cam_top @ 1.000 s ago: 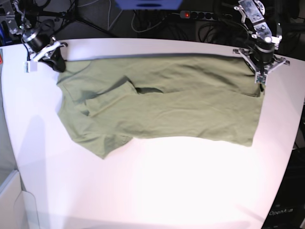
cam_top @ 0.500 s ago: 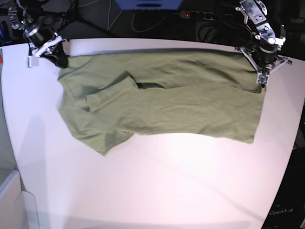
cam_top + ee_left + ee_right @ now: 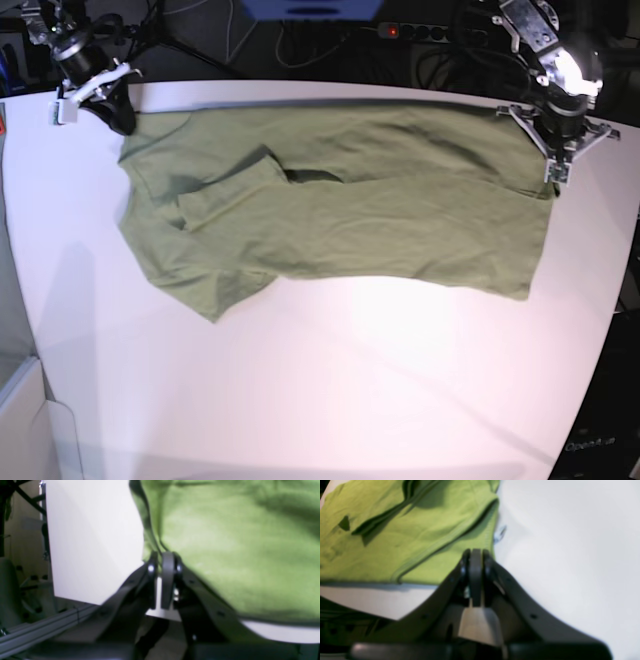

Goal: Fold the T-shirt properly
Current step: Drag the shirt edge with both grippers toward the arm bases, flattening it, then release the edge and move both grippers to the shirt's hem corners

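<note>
Both hands, left (image 3: 163,562) and right (image 3: 475,557), pinch the T-shirt (image 3: 340,205) corners; the pinched cloth is hidden between fingers.

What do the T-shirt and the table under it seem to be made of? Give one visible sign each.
T-shirt: soft matte knit, probably cotton; it wrinkles and shows stitched hems.
Table: smooth, white, hard board, maybe laminate; it throws back a soft glare.
</note>
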You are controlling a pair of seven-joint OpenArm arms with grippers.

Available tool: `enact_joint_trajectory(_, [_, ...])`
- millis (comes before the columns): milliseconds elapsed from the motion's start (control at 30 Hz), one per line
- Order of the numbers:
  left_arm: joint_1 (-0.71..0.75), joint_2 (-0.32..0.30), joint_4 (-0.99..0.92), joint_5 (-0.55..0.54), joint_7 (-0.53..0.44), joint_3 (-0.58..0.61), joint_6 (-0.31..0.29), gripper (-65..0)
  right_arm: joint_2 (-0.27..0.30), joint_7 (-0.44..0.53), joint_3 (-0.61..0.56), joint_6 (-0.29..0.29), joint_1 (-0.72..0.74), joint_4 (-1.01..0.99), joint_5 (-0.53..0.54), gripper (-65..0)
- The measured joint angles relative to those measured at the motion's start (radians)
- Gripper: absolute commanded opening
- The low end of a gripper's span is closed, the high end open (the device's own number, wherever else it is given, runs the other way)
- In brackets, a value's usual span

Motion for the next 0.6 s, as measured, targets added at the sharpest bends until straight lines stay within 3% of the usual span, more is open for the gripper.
enact_joint_trajectory(267, [-0.003, 0.029, 0.07, -0.003, 0.0, -0.002, 0.0, -62.5, 0.034, 0.053, 0.0, -0.01, 0.0, 0.038, 0.001, -64.1])
enact_joint_trajectory(400, [-0.009, 0.028, 0.082, -0.003, 0.001, -0.005, 0.0, -62.4, 0.084, 0.05, 0.0, -0.01, 0.002, 0.124, 0.001, -63.3])
enact_joint_trajectory(500, [-0.046, 0.027, 0.082, -0.004, 0.007, -0.03, 0.0, -62.3, 0.127, 0.026, -0.003, 0.002, 0.014, 0.181, -0.001, -53.7])
enact_joint_trajectory(600, [-0.101, 0.029, 0.082, -0.005, 0.005, -0.067, 0.0, -57.6, 0.132, -0.087, -0.003, -0.016, 0.107, 0.208, 0.002, -41.4])
